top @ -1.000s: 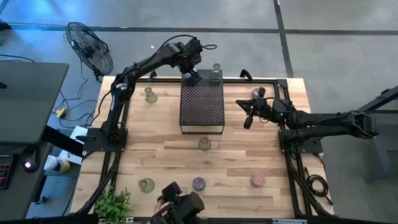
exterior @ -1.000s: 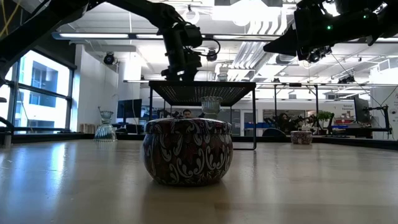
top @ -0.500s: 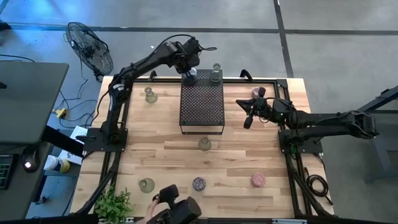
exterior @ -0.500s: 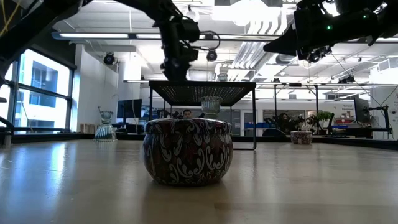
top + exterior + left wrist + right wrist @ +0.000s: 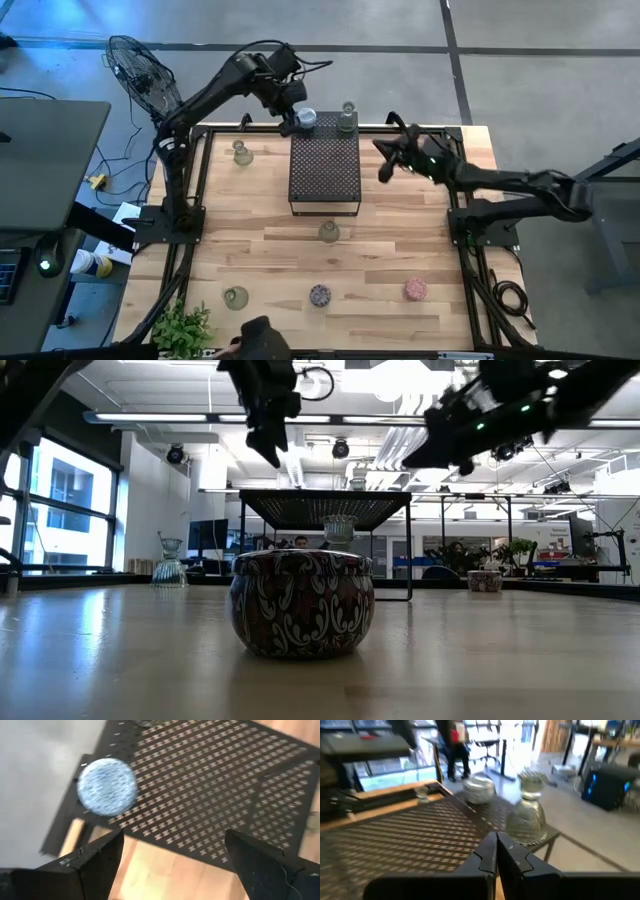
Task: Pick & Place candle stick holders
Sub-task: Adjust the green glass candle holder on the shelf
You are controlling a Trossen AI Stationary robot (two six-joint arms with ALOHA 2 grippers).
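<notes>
A pale blue candle stick holder [image 5: 307,118] stands on the far left corner of the black perforated stand [image 5: 324,172]. It also shows in the left wrist view [image 5: 106,786]. A clear holder [image 5: 346,117] stands on the stand's far right corner and shows in the right wrist view [image 5: 526,817]. My left gripper [image 5: 286,108] is open and empty, up and just left of the blue holder, with its fingers apart [image 5: 172,860]. My right gripper [image 5: 384,172] is shut and empty, in the air to the right of the stand [image 5: 496,851].
More holders stand on the table: a clear one at the far left [image 5: 240,152], one in front of the stand [image 5: 329,232], and a clear [image 5: 236,297], a purple [image 5: 319,295] and a pink one [image 5: 415,290] near the front edge. A dark thing [image 5: 262,340] shows at the near edge.
My left gripper has let go of the pale blue holder. It has risen and drawn back toward the table's far left corner, and the holder stays on the stand's corner. My right gripper has moved toward the stand and the far edge.
</notes>
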